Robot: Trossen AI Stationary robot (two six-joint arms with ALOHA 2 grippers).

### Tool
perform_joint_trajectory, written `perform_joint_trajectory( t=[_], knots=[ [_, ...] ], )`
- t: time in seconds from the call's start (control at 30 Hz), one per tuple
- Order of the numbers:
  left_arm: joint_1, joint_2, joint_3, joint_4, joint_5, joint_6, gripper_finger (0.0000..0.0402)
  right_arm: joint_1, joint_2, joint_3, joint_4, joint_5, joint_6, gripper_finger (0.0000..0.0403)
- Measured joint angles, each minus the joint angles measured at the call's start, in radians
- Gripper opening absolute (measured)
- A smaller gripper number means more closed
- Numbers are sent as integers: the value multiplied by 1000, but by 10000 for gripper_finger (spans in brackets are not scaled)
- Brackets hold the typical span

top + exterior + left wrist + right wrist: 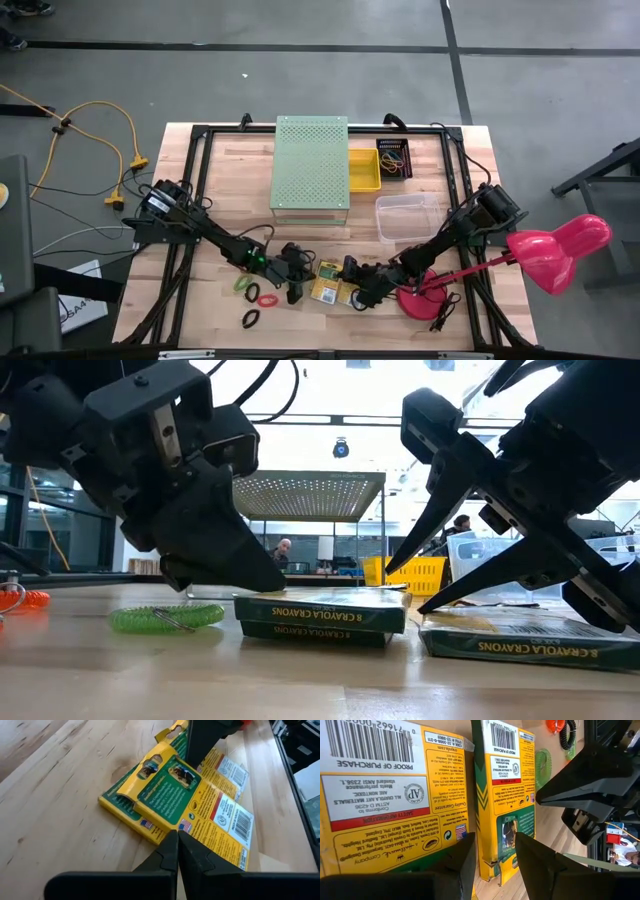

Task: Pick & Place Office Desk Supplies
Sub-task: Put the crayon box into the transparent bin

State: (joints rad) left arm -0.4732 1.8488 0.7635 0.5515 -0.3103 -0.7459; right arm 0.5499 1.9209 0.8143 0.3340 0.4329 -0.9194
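Three flat yellow-and-green crayon boxes lie near the table's near edge: one (pixel 327 283) (pixel 323 612) (pixel 165 795) (pixel 505 795) on top of another, and one to its right (pixel 520 640) (pixel 225 815) (pixel 385 795). My left gripper (pixel 294 285) (pixel 177 837) (pixel 272 586) is shut at the first box's left edge. My right gripper (pixel 353 293) (pixel 495 845) (pixel 406 590) is open, with a finger on either side of that box's right end. A green band (pixel 243 283) (pixel 165 618), a red band (pixel 268 297) and a black band (pixel 250 319) lie on the table to the left. My left gripper's shut fingertips (pixel 268 582) meet the first crayon box at the left edge of its top face (pixel 250 597), slanting down from the table's left. The box lies flat on another crayon box. My right gripper stands open around that box's right end (pixel 495 865); I cannot tell whether a finger touches it.
A large pale-green perforated box (pixel 311 165) stands at the far middle, with a yellow bin (pixel 364 170), a black tray of pens (pixel 393 158) and a clear container (pixel 408 215) to its right. The pink lamp (pixel 555 250) has its red base (pixel 420 298) close behind my right gripper.
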Motion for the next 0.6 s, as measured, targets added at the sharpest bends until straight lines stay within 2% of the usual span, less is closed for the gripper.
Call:
perform_joint_trajectory(
  t=[0.4,0.5,0.6],
  knots=[
    [-10,1,1,-4,5,82,1,0,0,0,12,-6,-2,126],
    [-13,1,1,-18,10,175,1,0,0,0,12,-6,-2,126],
    [-27,1,1,-21,17,349,1,0,0,0,13,-6,-2,126]
  ],
)
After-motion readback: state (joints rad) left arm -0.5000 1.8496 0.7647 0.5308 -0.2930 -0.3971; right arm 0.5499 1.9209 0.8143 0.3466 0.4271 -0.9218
